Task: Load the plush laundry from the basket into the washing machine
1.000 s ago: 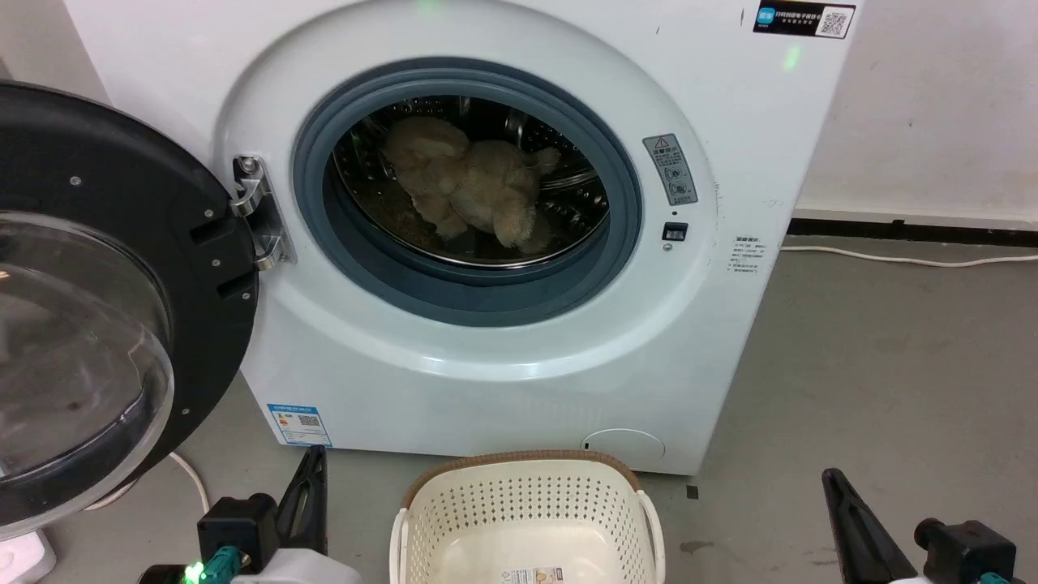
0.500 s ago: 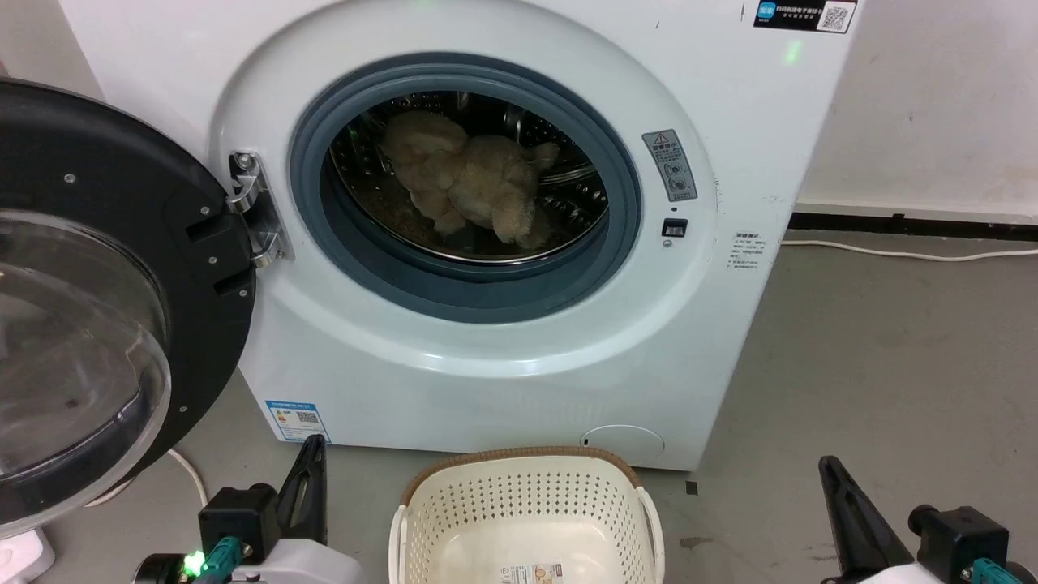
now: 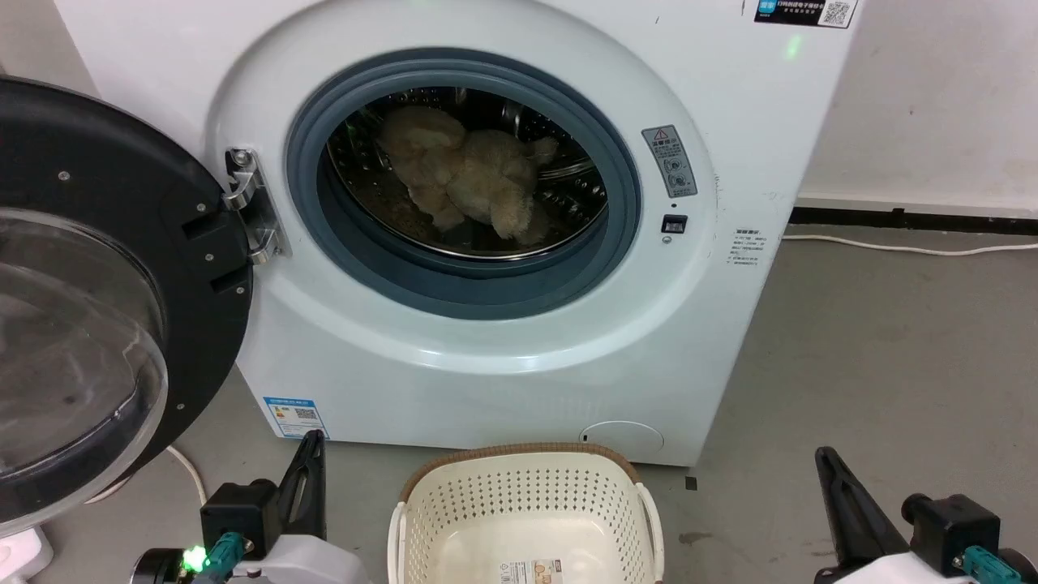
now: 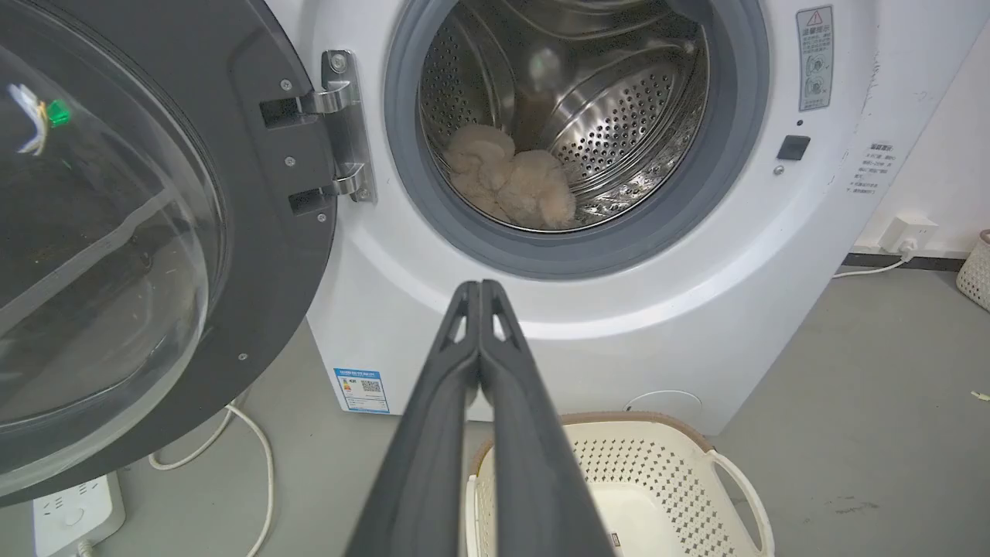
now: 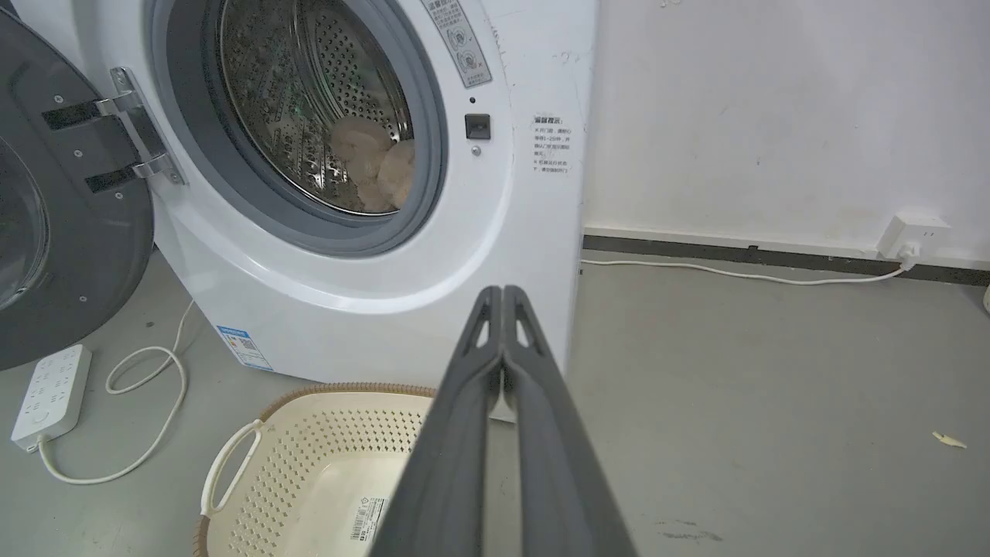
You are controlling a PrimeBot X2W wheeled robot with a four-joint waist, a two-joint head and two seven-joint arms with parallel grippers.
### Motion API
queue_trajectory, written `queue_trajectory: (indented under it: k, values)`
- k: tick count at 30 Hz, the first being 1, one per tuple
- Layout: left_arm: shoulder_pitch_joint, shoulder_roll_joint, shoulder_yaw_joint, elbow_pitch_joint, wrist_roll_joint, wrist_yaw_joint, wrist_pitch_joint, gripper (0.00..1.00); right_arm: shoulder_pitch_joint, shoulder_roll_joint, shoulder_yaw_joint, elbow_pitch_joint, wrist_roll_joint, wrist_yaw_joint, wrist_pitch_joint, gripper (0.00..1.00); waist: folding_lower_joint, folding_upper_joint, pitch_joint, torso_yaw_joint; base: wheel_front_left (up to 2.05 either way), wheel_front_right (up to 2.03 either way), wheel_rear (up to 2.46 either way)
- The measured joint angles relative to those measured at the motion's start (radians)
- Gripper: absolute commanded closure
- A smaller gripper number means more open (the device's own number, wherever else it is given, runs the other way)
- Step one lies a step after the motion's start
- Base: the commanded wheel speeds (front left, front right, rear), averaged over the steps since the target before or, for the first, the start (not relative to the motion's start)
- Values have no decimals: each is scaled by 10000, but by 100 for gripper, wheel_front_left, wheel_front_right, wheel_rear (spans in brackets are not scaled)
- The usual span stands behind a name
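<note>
- Grey floor (image 3: 859, 349), white wall (image 3: 932, 105) behind.
- Inside the drum of the washing machine (image 3: 486, 381) lies the plush laundry (image 3: 470, 182); door (image 3: 122, 203) swung wide.
- Just before it on the floor: basket (image 3: 519, 495), label sticker (image 3: 527, 572) showing.
- Fingers pressed together, gripping nothing: left tool (image 4: 480, 285), right tool (image 5: 503, 290).

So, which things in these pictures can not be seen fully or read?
Head view: near end of the basket, cut off by the bottom edge.
Left wrist view: much of the basket's left side, behind the left gripper.
Head view: print on the washing machine stickers, too small to read.
</note>
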Motion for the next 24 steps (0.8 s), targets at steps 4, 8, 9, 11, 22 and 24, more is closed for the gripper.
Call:
queue_trajectory:
  k: [4, 8, 9, 11, 22, 24]
  values:
    - [-28, -69, 88, 12, 123, -94, 2, 100, -105, 0, 10, 6, -67, 0, 8, 100, -1, 0, 24, -5, 0, 0, 0]
    - [-33, -151, 207, 31, 224, -144, 4, 100, -142, 0, 19, 31, -127, 0, 13, 100, -1, 0, 48, -11, 0, 0, 0]
    - [-38, -178, 232, 35, 247, -159, 4, 100, -156, 0, 25, 38, -128, 0, 17, 100, -1, 0, 54, -12, 0, 0, 0]
    - [-82, -238, 265, 44, 299, -228, 6, 100, -214, 0, 29, 50, -196, 0, 19, 100, -2, 0, 66, -15, 0, 0, 0]
    - [-187, -414, 523, 81, 675, -407, 94, 100, -392, 0, 48, 100, -374, 0, 107, 100, -1, 0, 132, -29, 0, 0, 0]
    - [-190, -460, 564, 84, 740, -422, 94, 100, -445, 0, 50, 105, -382, 0, 109, 100, -1, 0, 145, -32, 0, 0, 0]
